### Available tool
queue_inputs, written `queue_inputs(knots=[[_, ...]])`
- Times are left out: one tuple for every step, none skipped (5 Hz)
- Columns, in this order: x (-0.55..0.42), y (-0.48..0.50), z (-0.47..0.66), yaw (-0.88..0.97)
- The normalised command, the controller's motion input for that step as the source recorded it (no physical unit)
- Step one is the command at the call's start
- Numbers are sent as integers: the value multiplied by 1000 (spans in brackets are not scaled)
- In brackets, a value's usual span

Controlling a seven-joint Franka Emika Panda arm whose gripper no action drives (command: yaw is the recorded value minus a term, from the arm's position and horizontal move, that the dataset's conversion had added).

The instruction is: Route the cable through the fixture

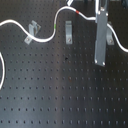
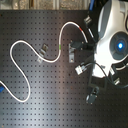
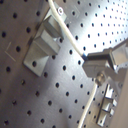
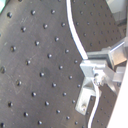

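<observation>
White cable passes between fingers.

oblique exterior, overhead exterior, close wrist views

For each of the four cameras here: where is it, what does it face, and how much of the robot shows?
First exterior view: raised, looking down at a slant on the board, the cable and three clips; the hand hangs at the first exterior view's right.
Second exterior view: overhead, straight down; the arm fills the second exterior view's right.
First wrist view: close on a clip and cable; a finger shows.
Second wrist view: close on the cable, finger.
Both wrist views share cable and finger.
</observation>
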Motion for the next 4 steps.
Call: queue_inputs(knots=[[36, -73, 7, -243], [135, -39, -1, -283], [254, -22, -13, -309], [148, -2, -1, -234]])
